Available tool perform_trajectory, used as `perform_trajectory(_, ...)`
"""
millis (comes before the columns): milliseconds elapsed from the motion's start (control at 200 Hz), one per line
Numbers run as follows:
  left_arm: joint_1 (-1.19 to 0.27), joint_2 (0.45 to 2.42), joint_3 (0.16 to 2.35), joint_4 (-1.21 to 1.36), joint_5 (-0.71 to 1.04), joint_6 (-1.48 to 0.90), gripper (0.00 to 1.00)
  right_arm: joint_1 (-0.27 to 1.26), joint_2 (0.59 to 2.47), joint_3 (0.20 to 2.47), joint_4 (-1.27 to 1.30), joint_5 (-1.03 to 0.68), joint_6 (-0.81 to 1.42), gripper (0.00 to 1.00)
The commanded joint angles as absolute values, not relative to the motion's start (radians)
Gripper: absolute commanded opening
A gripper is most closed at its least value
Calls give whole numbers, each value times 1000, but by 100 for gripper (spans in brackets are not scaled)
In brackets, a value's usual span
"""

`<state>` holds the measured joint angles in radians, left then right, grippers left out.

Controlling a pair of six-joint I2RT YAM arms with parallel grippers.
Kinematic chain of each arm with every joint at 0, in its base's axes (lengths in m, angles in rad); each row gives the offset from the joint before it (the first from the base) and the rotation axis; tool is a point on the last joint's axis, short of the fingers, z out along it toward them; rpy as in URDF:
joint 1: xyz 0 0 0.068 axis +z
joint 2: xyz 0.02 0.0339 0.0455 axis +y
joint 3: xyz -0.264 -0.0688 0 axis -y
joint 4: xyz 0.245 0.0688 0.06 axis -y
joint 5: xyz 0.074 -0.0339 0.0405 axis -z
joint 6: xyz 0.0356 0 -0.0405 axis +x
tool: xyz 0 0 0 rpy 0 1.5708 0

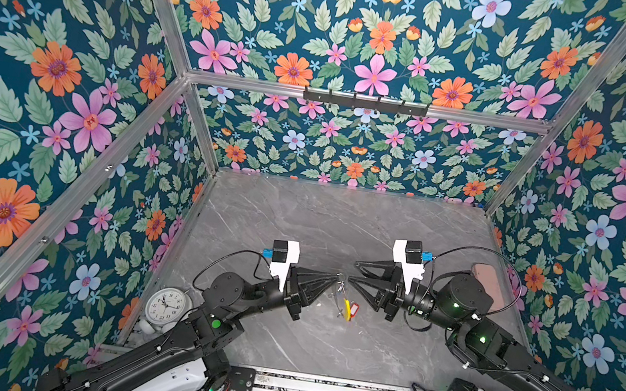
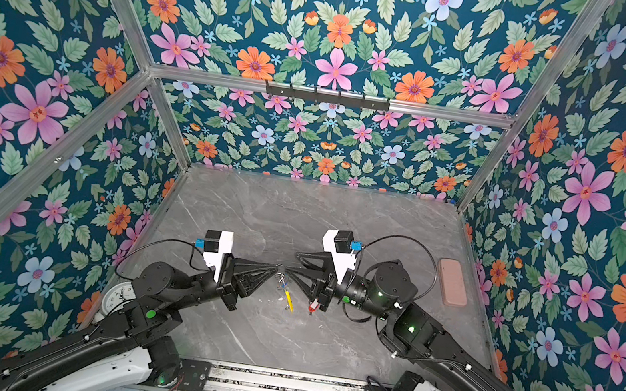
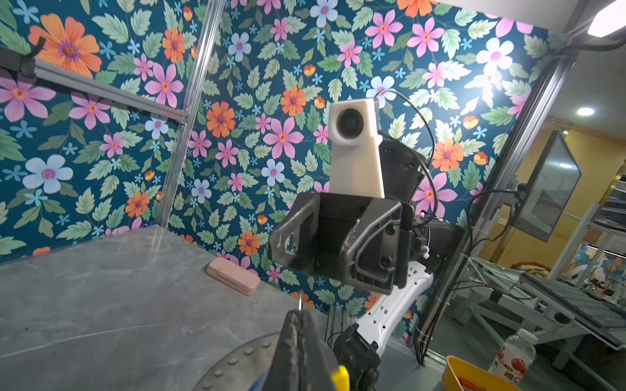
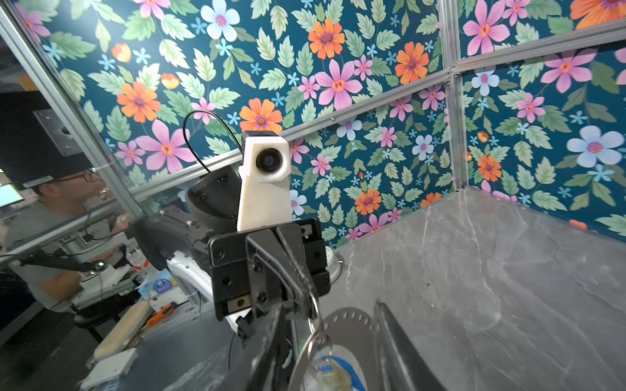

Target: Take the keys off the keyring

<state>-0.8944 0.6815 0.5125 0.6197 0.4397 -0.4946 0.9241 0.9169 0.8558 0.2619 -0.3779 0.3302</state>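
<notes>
Your grey desk [image 1: 341, 217] stretched open toward its far edge; a pink case [image 1: 489, 282] sat by the right edge, a white clock [image 1: 165, 306] at the near-left corner. Near the desk's middle, your left hand [image 1: 336, 278] was pressed together, pinching the top of the keyring [image 1: 346, 309], which hung with its yellow section low. Your right hand [image 1: 352, 271] faced it, fingers spread, tips just beside the hoop. A blue-tagged key [image 4: 338, 364] dangled from the ring; a red-tagged key [image 1: 354, 308] lay apart from it.

White clock [image 1: 165, 306], pink case [image 1: 493, 283]
</notes>
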Motion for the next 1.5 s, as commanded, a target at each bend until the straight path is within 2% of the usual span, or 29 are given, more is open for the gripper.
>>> perform_trajectory(0, -894, 686, 498, 791, 405, -513, 0, 924, 946, 858, 411, -443, 421, 41)
perform_trajectory(440, -894, 700, 482, 863, 391, -511, 0, 925, 1009, 883, 460, -529, 478, 14)
perform_trajectory(575, -894, 701, 486, 848, 391, -510, 0, 925, 1006, 900, 426, -529, 468, 0)
perform_trajectory(620, -894, 700, 490, 836, 397, -512, 0, 925, 1004, 913, 390, -531, 457, 0)
perform_trajectory(740, -894, 663, 496, 773, 391, -523, 32, 924, 989, 960, 240, -520, 409, 0)
perform_trajectory(830, -894, 611, 519, 644, 381, -511, 41, 925, 988, 1026, 68, -515, 347, 0)
perform_trajectory(990, -893, 569, 602, 385, 399, -473, 41, 925, 1003, 1129, -181, -525, 242, 0)
perform_trajectory(1200, -893, 644, 743, 109, 500, -420, 39, 925, 1042, 1256, -435, -500, 122, 0)
perform_trajectory(1495, -894, 736, 842, -4, 596, -393, 37, 924, 1099, 1362, -601, -515, 35, 0)
